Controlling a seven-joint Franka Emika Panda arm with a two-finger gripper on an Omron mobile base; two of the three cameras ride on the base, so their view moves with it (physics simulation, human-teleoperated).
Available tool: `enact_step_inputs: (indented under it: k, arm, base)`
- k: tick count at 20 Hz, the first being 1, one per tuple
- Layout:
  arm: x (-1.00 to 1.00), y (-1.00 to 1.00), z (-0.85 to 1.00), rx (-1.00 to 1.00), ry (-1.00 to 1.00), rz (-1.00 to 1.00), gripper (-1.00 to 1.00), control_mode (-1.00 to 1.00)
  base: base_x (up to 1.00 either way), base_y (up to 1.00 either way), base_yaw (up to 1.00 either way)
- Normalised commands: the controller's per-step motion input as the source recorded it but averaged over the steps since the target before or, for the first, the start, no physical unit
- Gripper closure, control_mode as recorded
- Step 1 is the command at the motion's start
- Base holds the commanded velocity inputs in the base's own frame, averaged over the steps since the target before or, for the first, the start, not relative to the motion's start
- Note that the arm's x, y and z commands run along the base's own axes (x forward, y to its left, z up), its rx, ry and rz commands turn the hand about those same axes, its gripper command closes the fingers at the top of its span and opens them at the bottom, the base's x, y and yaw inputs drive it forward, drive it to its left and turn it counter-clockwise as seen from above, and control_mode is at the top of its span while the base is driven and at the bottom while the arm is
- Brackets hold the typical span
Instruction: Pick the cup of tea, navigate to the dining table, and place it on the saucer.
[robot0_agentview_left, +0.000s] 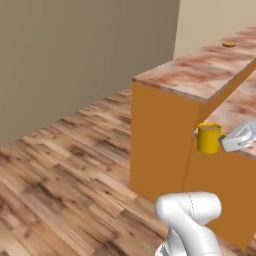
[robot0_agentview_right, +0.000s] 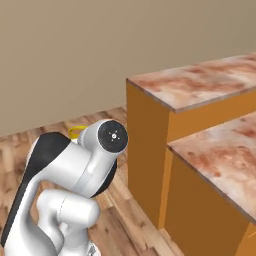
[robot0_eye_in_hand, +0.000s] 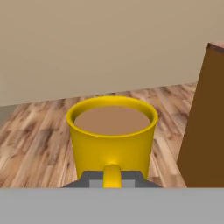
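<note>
The cup of tea, a yellow mug full of light brown liquid, hangs upright in the air with my gripper shut on its handle. From the left base camera the cup of tea floats beside the orange counter side, and the gripper holds it from the right. Its yellow rim peeks out behind my arm. The dining table has a reddish marbled top, and the saucer lies far back on it. That tabletop stands to my right.
A lower marble-topped island adjoins the tall counter, and the same island sits close on the right. Wood floor stretches to the left up to a plain beige wall. The counter's orange end panel is near the cup.
</note>
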Motion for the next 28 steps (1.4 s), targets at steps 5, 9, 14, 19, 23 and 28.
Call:
enact_step_inputs:
  k: [5, 9, 14, 19, 23, 28]
  arm:
    - [0.0, 0.0, 0.0, 0.0, 0.0, 0.0, 1.0, 1.0]
    - [0.0, 0.0, 0.0, 0.0, 0.0, 0.0, 1.0, 1.0]
    - [0.0, 0.0, 0.0, 0.0, 0.0, 0.0, 1.0, 1.0]
    - [0.0, 0.0, 0.0, 0.0, 0.0, 0.0, 1.0, 1.0]
    - [0.0, 0.0, 0.0, 0.0, 0.0, 0.0, 1.0, 1.0]
    - [0.0, 0.0, 0.0, 0.0, 0.0, 0.0, 1.0, 1.0]
  base:
    - [1.0, 1.0, -0.19]
    - [1.0, 1.0, -0.22]
    - [1.0, 1.0, -0.23]
    - [1.0, 1.0, -0.27]
    - [0.99, 1.0, -0.32]
    - [1.0, 1.0, -0.36]
